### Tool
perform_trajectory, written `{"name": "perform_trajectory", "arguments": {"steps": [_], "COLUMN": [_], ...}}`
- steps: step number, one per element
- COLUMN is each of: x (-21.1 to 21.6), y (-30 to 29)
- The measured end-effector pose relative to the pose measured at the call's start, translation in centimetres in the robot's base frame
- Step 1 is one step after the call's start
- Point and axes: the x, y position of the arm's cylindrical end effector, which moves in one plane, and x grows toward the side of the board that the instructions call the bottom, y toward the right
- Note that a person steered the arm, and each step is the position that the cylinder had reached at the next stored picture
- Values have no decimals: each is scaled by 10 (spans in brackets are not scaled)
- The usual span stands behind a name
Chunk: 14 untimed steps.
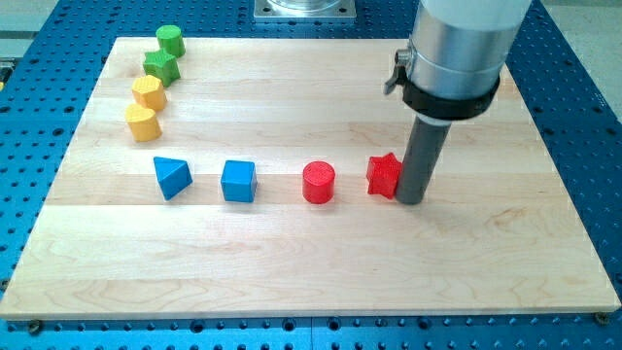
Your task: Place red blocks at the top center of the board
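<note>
Where my tip [410, 199] stands, touching red star block [384, 175]

My tip [411, 199] rests on the counter [321, 262], touching the right side of the red star block [384, 175]. The red cylinder [318, 182] stands just left of it.

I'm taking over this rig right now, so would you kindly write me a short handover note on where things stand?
Tip: my tip rests on the wooden board, right against the view's-right side of the red star-shaped block.
Red blocks: the star and the red cylinder block sit side by side, apart, in the board's middle row, right of centre.
Done: nothing yet; neither red block is at the top centre.
Left: push both up to the view's top centre.
</note>
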Motion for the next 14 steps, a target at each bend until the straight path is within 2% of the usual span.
{"name": "perform_trajectory", "arguments": {"steps": [1,3,4,5,6,7,8,10,12,13,14], "x": [-26,-88,-50,5,39,98,100,-33,-65,-141,-122], "y": [-73,-120,-94,-91,-129,-98,-182,-142,-183,-137,-105]}}
